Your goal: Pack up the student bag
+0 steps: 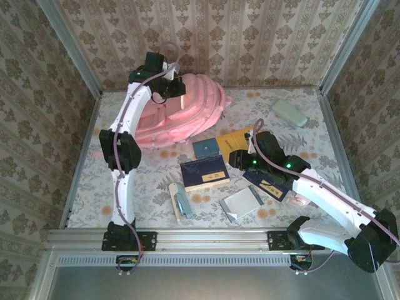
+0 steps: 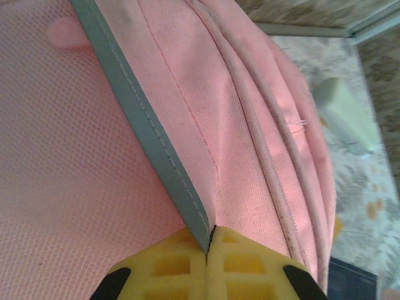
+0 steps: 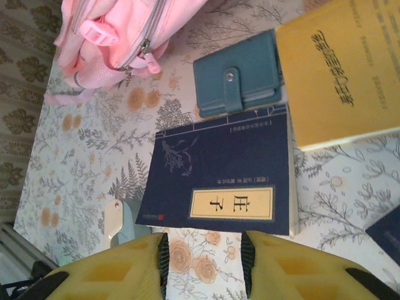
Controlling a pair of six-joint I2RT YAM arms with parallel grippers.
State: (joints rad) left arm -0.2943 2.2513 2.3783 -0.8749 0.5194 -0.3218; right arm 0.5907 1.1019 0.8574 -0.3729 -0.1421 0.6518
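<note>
**Setting.** A booth walled in damask-patterned paper, with the tabletop [image 1: 145, 187] under a floral cloth.

**Student bag** [image 1: 187, 115]. A pink backpack lying at the far left-centre of the tabletop, close to the back wall.

**Left end effector** [image 2: 208, 247]. Fully closed, pinching the grey binding [image 2: 150, 137] along an edge of the student bag. Pink mesh lies to one side of the binding and woven pink fabric to the other.

**Right end effector** [image 3: 205, 253]. Jaws partly apart and holding nothing. It hovers just off the right end of a dark blue book [image 3: 219, 181] at mid-tabletop.

**Loose stock.**
- Teal snap wallet [image 3: 240, 75], just beyond the dark blue book.
- Yellow book [image 3: 340, 69], to the right of the wallet.
- Silver-grey flat item [image 1: 242, 203], near centre.
- Pale green case [image 1: 289, 113], far right and well apart from the rest.

**Step in hand (judged).** The left arm appears to be holding the student bag by its rim for loading. The right arm is lined up on the dark blue book, seemingly the first item to go in, and no packing is evident yet.

**Next move calls for.**
- Lower the right end effector and close it across the dark blue book's edge.
- Lift the book clear of the wallet and carry it far-left to the student bag.
- Expect the grip to be awkward, since a flat book on cloth gives little to hold.
</note>
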